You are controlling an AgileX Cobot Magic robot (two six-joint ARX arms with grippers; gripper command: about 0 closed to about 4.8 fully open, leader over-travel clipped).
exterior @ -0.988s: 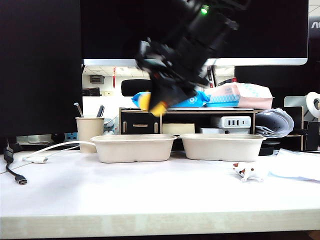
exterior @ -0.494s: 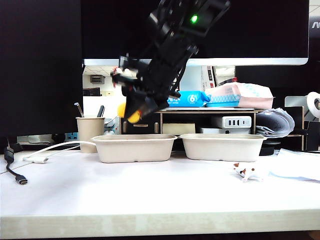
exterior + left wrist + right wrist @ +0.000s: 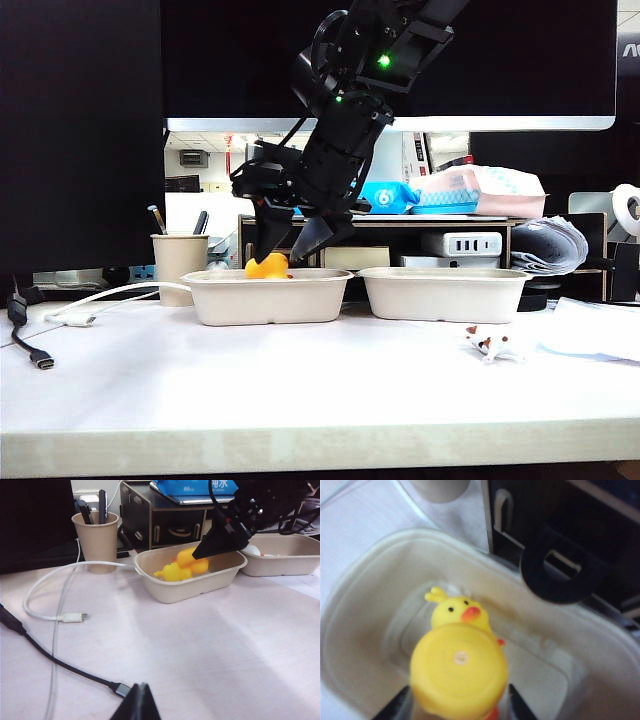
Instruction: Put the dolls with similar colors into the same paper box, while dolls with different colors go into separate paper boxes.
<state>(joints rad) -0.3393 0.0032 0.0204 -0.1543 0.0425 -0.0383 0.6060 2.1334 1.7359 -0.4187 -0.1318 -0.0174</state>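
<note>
Your right pincer [image 3: 283,243] hangs over the left box [image 3: 266,296], fingers parted on either side of a yellow duck [image 3: 459,672] that sits atop a second duck [image 3: 456,612] inside; whether they still touch it, you cannot tell. Your left pincer [image 3: 137,706] looks closed, low over the counter [image 3: 210,645]. The spotted animal [image 3: 495,344] lies before the right box [image 3: 444,293].

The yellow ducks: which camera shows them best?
The left wrist view: both yellow ducks lie together in the left paper box, under the right gripper. The right wrist view is blurred; the exterior view shows only a yellow top.
</note>
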